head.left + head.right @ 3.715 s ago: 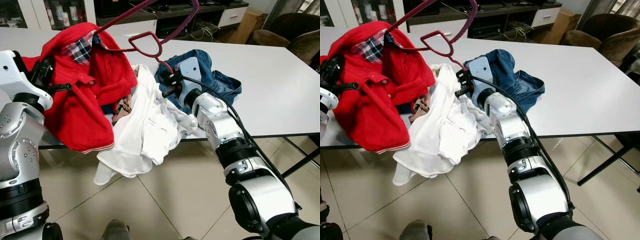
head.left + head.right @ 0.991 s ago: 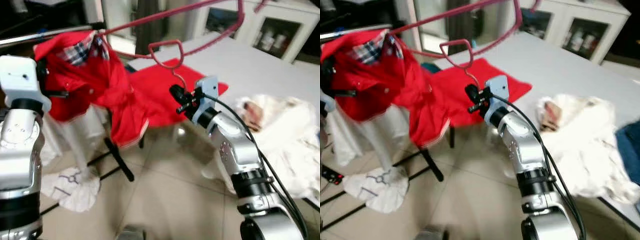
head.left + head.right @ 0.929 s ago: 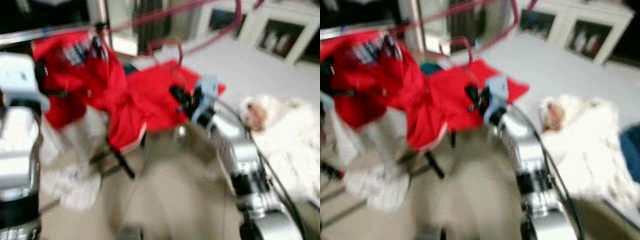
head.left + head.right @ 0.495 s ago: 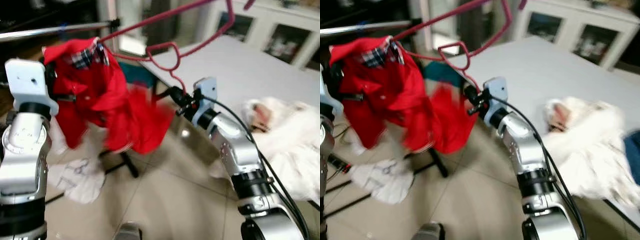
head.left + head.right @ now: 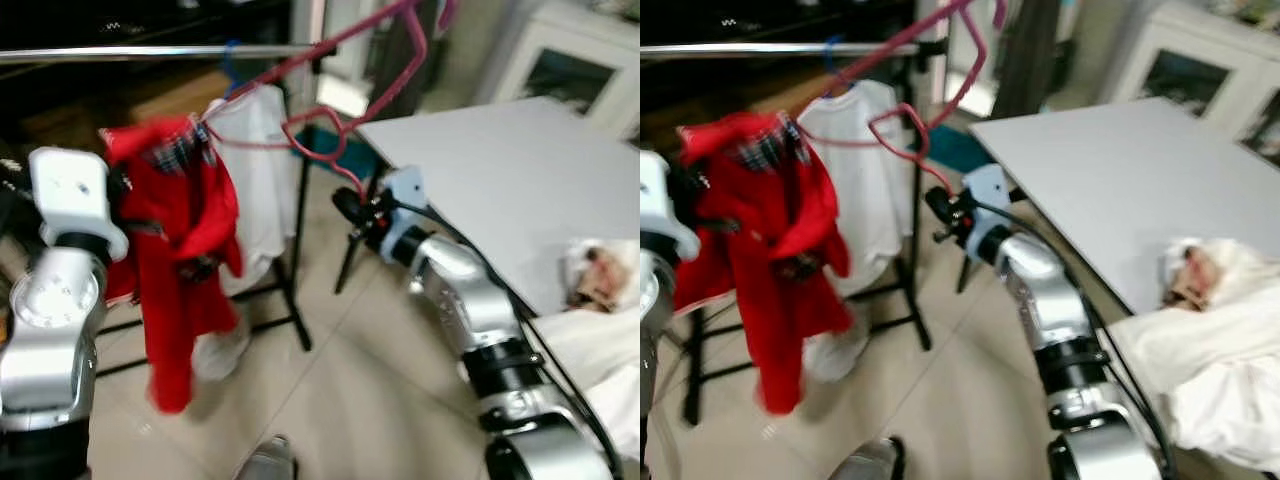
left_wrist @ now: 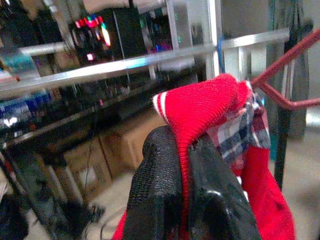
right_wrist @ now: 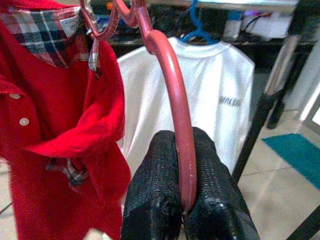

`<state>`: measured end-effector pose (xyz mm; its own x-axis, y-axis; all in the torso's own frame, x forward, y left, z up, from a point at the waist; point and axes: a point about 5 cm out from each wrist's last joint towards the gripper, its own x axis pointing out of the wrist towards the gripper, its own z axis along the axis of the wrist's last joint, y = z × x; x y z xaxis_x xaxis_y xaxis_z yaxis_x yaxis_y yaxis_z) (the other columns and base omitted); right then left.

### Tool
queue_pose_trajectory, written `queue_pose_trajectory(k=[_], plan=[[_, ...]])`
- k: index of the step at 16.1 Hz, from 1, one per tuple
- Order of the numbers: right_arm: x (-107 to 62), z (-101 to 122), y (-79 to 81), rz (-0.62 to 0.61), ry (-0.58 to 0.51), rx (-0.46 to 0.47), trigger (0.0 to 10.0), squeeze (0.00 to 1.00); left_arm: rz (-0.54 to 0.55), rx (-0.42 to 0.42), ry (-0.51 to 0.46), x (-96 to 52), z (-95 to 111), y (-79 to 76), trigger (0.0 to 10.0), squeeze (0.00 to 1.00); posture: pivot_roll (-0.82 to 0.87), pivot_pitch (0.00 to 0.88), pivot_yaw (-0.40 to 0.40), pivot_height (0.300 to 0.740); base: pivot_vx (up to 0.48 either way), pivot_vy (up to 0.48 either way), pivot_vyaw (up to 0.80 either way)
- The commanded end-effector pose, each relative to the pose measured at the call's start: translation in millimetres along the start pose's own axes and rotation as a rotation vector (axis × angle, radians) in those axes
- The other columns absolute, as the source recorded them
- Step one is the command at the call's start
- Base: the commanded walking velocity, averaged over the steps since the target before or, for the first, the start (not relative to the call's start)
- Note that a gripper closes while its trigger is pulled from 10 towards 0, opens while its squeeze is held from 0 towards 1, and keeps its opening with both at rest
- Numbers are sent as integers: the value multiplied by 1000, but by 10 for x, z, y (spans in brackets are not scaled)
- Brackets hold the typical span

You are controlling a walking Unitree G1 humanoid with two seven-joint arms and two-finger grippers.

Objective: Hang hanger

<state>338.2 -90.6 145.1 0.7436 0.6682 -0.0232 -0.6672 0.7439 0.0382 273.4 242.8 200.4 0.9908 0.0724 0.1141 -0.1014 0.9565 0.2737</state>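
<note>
The right gripper [image 7: 182, 200], at the centre of the left eye view, has its two black fingers clenched on the lower curved end of a dark pink plastic clothes hanger [image 5: 340, 60]. The hanger runs up and across the upper middle of that view, its far end near the top edge. In the right wrist view the pink bar passes straight between the two textured finger pads [image 7: 155, 195], which press on it from both sides.

A red button-up shirt with a plaid collar lining [image 5: 185, 250] hangs from the hanger's other arm at the left of the left eye view, drooping down toward the tiled floor [image 5: 340, 400]. The left gripper [image 6: 185, 195], at the left edge of the head views, is closed on the shirt's red fabric near the collar; the left wrist view shows a red ribbed fold with white stripes pinched between the two fingers.

Behind the shirt, across the upper left of the left eye view, runs a silver horizontal rail of a black-legged clothes rack [image 5: 150, 50]. A white T-shirt [image 7: 210, 105] already hangs from that rail on a blue hanger [image 7: 197, 30]. At the right of the frame stands a white table [image 5: 500, 160], with crumpled white clothing [image 5: 1230, 340] at the lower right.
</note>
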Motion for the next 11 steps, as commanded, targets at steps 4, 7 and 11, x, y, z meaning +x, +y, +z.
queue_pose_trajectory(k=[4,7,11], plan=[[-298,-94,-101,225,62,-99,10000,0,-150,12,102,-112,-213,-82,10000,0,180,23,-81,740,0,0,0],[-517,-139,-250,328,133,-150,10000,0,-175,5,150,-169,-312,-29,10000,0,176,24,-80,740,0,0,0],[-593,-129,-396,343,165,-178,10000,0,-221,1,172,-209,-379,-65,10000,0,173,31,-80,740,0,0,0]])
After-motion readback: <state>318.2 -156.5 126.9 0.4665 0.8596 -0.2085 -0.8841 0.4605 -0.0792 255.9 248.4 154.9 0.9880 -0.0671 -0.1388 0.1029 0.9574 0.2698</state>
